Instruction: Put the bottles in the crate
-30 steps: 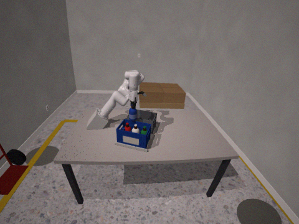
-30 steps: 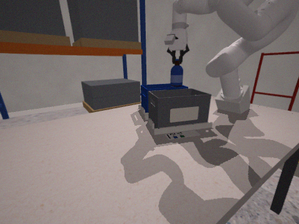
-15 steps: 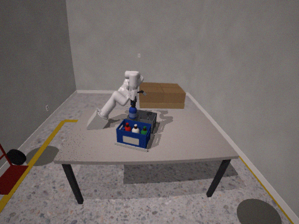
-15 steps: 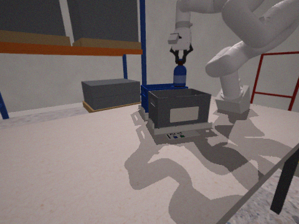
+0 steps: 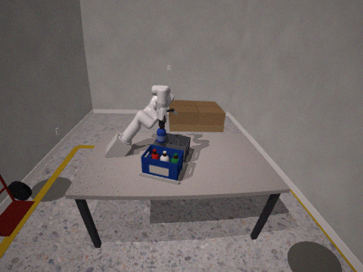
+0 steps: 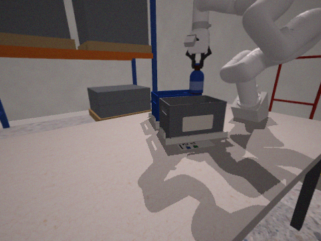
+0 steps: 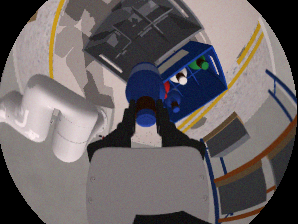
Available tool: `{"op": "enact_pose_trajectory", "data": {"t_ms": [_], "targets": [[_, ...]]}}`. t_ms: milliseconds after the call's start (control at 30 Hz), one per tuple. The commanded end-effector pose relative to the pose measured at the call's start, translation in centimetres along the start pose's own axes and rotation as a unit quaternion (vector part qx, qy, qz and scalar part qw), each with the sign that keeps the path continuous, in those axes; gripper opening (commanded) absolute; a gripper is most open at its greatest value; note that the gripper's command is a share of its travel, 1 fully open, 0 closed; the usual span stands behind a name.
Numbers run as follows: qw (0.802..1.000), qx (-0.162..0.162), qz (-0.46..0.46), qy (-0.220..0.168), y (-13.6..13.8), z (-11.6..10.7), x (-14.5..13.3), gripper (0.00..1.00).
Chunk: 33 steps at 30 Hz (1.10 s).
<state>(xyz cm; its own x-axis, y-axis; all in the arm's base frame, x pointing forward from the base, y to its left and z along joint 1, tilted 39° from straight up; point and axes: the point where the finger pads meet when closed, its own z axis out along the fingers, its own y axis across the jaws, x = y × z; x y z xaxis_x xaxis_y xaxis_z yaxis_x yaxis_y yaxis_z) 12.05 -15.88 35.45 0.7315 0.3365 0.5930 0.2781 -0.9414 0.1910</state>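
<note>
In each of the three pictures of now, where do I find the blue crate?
Top: the blue crate stands slightly left of and below the middle, in front of the gray crate.
Exterior: near the middle, partly hidden behind the gray crate.
Wrist: right of the middle, beside the held bottle.
Shared landmark: the gray crate, next to it every time.
</note>
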Motion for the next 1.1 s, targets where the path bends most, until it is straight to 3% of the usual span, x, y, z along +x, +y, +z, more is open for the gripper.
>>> {"op": "enact_pose_trajectory", "data": {"t_ms": [0,767,1067], "targets": [[1.0,-0.001,-0.001,0.0,-0.7,-0.1,0.4,0.0],[1.0,-0.001,0.0,0.0,-4.6,-0.1,2.3,0.0],[1.0,-0.001,0.0,0.0,-4.6,-0.1,2.4,0.0]]}}
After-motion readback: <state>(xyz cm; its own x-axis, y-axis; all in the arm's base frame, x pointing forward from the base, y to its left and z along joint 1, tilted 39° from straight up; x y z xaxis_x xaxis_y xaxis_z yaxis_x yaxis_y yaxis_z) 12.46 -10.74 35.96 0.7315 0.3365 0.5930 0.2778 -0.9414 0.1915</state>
